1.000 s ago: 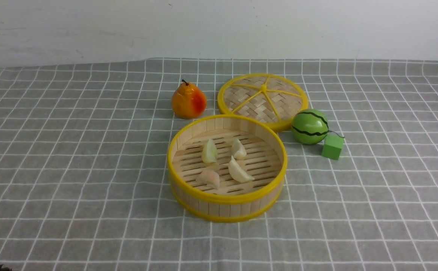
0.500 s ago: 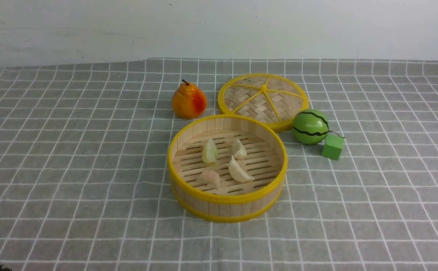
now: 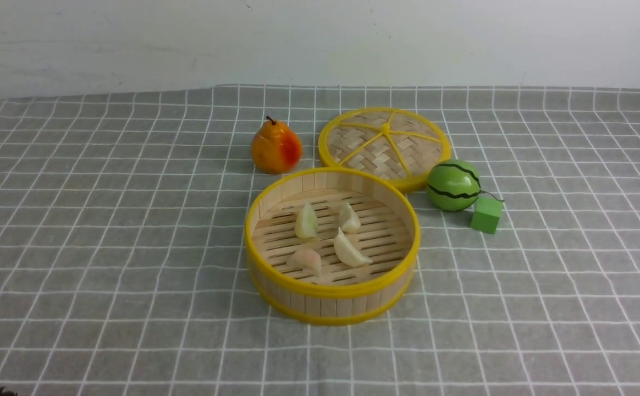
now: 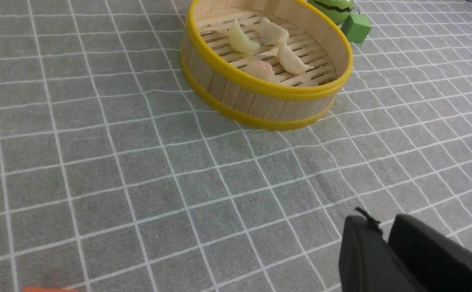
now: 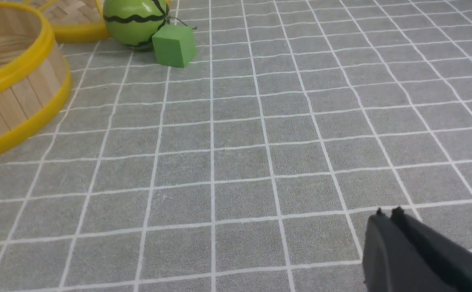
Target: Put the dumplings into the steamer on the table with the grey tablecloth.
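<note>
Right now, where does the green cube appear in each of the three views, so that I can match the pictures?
Front view: the green cube sits right of centre, just right of the steamer.
Left wrist view: it is at the top edge, right of centre, beyond the steamer.
Right wrist view: it is near the top, left of centre.
Shared landmark: the toy watermelon, close beside the cube in all three.

Both grippers — left (image 4: 382, 239), right (image 5: 387, 221) — closed, empty, hovering low.

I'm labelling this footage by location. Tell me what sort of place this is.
Probably a staged tabletop for robot practice, not a real kitchen: a grey tablecloth against a bare white wall, with only toy food on it, a bamboo steamer holding dumplings, a pear and a small watermelon.
</note>
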### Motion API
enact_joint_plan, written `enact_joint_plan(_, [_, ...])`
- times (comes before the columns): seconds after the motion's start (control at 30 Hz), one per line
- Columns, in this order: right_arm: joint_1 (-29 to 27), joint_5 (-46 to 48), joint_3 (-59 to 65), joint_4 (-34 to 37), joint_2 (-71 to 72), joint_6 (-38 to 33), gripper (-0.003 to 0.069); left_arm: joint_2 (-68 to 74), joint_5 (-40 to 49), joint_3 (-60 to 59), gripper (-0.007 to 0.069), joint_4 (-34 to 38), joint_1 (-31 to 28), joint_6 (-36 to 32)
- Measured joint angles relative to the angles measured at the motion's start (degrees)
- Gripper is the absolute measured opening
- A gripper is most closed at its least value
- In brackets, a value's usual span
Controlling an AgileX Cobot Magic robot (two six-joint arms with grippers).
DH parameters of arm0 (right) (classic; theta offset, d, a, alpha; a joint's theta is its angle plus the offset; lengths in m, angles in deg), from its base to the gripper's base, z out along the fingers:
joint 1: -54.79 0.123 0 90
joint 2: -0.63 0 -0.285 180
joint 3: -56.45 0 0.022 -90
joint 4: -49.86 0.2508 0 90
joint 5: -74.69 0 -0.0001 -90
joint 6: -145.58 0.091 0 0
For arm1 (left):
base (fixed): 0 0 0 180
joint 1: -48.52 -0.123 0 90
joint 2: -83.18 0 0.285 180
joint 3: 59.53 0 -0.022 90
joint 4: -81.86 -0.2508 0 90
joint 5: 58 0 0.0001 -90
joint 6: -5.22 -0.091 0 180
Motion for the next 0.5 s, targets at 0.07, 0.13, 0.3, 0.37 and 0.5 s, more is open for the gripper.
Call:
enact_joint_plan(0.07, [0.0, 0.0, 0.0, 0.0, 0.0, 0.0, -0.0014, 0.0, 0.0, 0.0, 0.0094, 0.0, 0.0, 0.0])
enact_joint_plan(0.13, [0.0, 0.0, 0.0, 0.0, 0.0, 0.0, -0.0013, 0.0, 0.0, 0.0, 0.0097, 0.0, 0.0, 0.0])
enact_joint_plan(0.3, [0.0, 0.0, 0.0, 0.0, 0.0, 0.0, -0.0010, 0.0, 0.0, 0.0, 0.0102, 0.0, 0.0, 0.0])
enact_joint_plan(0.37, [0.0, 0.0, 0.0, 0.0, 0.0, 0.0, -0.0007, 0.0, 0.0, 0.0, 0.0106, 0.0, 0.0, 0.0])
enact_joint_plan(0.5, [0.0, 0.0, 0.0, 0.0, 0.0, 0.0, -0.0004, 0.0, -0.6, -1.4, 0.0111, -0.3, 0.0, 0.0])
